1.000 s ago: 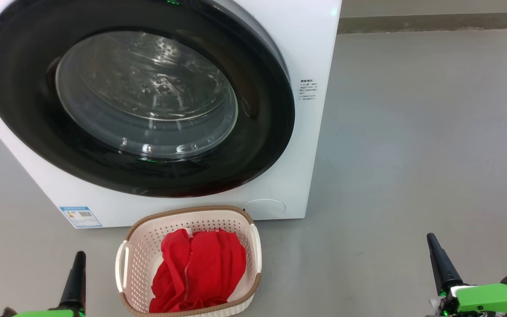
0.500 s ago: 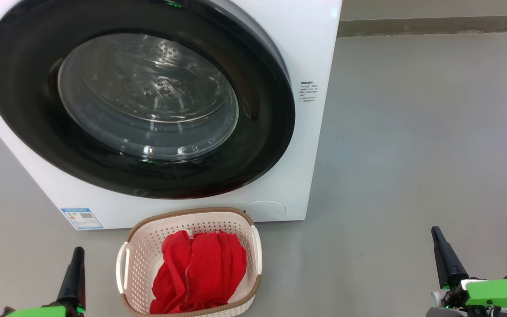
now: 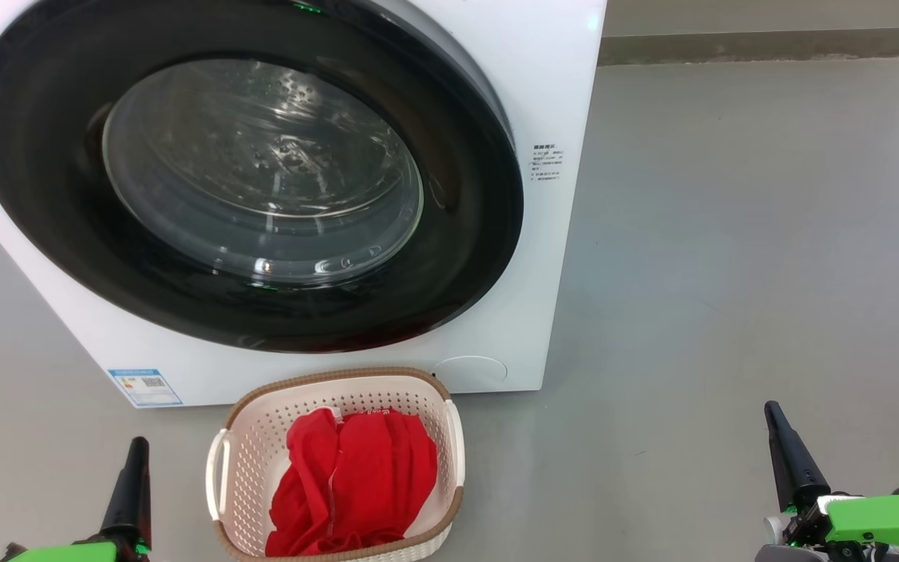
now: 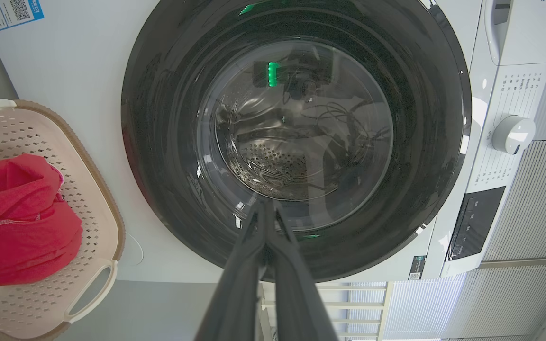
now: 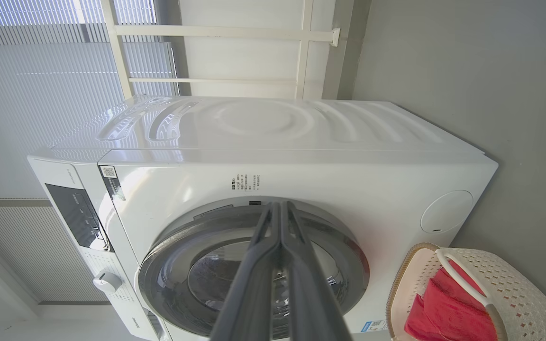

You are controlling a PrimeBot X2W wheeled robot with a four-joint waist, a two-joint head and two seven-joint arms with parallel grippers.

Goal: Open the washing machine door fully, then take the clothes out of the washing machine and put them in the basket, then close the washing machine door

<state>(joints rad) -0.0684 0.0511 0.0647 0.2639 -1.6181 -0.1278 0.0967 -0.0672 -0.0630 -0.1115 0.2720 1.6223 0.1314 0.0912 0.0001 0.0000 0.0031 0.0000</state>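
The white washing machine (image 3: 551,94) stands ahead, and its black-rimmed glass door (image 3: 51,195) lies flat against its front. On the floor in front of it stands the cream basket (image 3: 250,445) with the red clothes (image 3: 356,480) piled inside. My left gripper (image 3: 137,449) is shut and holds nothing, low to the left of the basket. To the far right my right gripper (image 3: 771,412) is shut and holds nothing too. The left wrist view shows the door (image 4: 159,142), the basket (image 4: 97,199), the clothes (image 4: 17,222) and shut fingertips (image 4: 266,204). The right wrist view shows the machine (image 5: 301,128) with shut fingertips (image 5: 278,206).
Bare grey floor (image 3: 730,273) stretches right of the machine to a wall base (image 3: 769,39). A blue label (image 3: 143,385) sits on the machine's lower left corner. The control dial (image 4: 512,134) and a dark panel (image 4: 474,222) appear in the left wrist view.
The head camera shifted slightly over the first half second. My right gripper has risen a little and my left gripper has barely moved. Nothing has moved since.
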